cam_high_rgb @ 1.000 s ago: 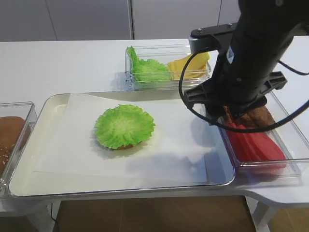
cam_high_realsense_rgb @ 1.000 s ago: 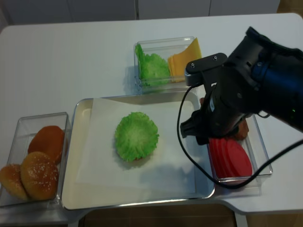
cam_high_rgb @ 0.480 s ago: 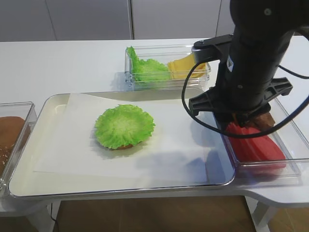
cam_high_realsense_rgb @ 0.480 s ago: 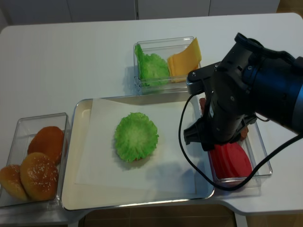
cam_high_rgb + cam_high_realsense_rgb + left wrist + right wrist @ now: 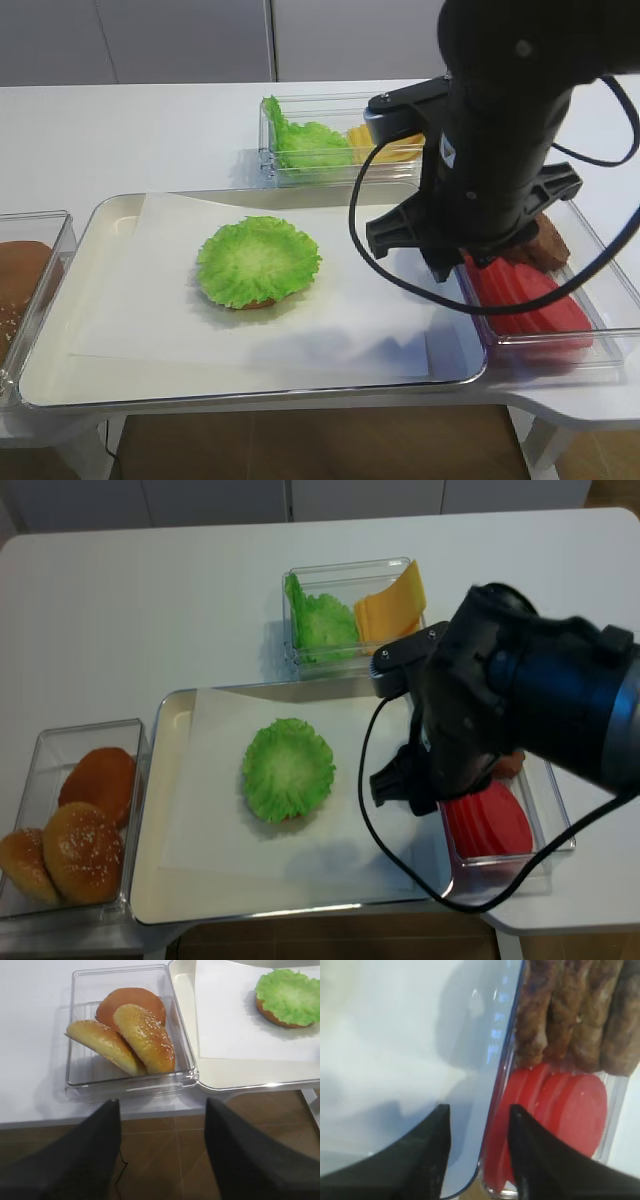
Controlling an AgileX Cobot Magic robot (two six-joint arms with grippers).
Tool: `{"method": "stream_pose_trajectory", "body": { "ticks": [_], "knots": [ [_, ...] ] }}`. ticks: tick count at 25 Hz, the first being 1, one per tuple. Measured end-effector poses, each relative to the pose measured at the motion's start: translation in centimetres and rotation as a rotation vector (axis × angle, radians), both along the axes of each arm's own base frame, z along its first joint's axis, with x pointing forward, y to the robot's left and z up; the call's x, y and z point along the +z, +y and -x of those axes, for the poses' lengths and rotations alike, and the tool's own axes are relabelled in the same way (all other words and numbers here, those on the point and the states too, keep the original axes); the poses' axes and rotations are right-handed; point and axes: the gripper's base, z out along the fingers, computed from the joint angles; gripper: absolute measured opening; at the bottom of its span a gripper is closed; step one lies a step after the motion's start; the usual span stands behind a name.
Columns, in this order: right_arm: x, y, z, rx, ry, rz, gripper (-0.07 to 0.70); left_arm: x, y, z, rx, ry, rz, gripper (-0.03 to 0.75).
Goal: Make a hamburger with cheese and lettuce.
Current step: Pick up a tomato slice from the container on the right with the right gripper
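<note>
The hamburger is a bun base topped with a frilly lettuce leaf, lying on white paper in the metal tray; it also shows in the left wrist view. Cheese slices lean in the far clear box beside spare lettuce. My right gripper hangs open and empty over the tray's right rim, with the tomato box just to its right. In both high views the black right arm hides part of it. My left gripper is open over the floor, just off the table edge near the bun box.
A clear box of buns stands left of the tray. Red tomato slices and brown patties fill the clear box right of the tray. The arm's black cable loops over the paper.
The right arm has shifted left, from over the tomato and patty box to over the tray's right rim. Its jaws have narrowed a little. The hamburger has not moved.
</note>
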Motion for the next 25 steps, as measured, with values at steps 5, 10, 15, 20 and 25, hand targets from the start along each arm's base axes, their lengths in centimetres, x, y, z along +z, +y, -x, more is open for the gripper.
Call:
{"method": "stream_pose_trajectory", "body": {
  "ticks": [5,10,15,20,25],
  "knots": [
    [0.07,-0.16,-0.09,-0.016,-0.020,0.023,0.292,0.00,0.00,0.00,0.000,0.000,0.000,0.403],
    [0.07,-0.21,-0.08,-0.019,-0.019,0.028,0.290,0.00,0.00,0.00,0.000,0.000,0.000,0.403],
    [-0.81,0.03,-0.36,-0.018,0.001,0.049,0.283,0.00,0.00,0.00,0.000,0.000,0.000,0.403],
    [-0.85,0.04,-0.50,-0.014,-0.005,0.058,0.267,0.00,0.00,0.00,0.000,0.000,0.000,0.403],
    [-0.90,-0.02,-0.58,-0.011,-0.010,0.070,0.191,0.00,0.00,0.00,0.000,0.000,0.000,0.403]
  ]
}}
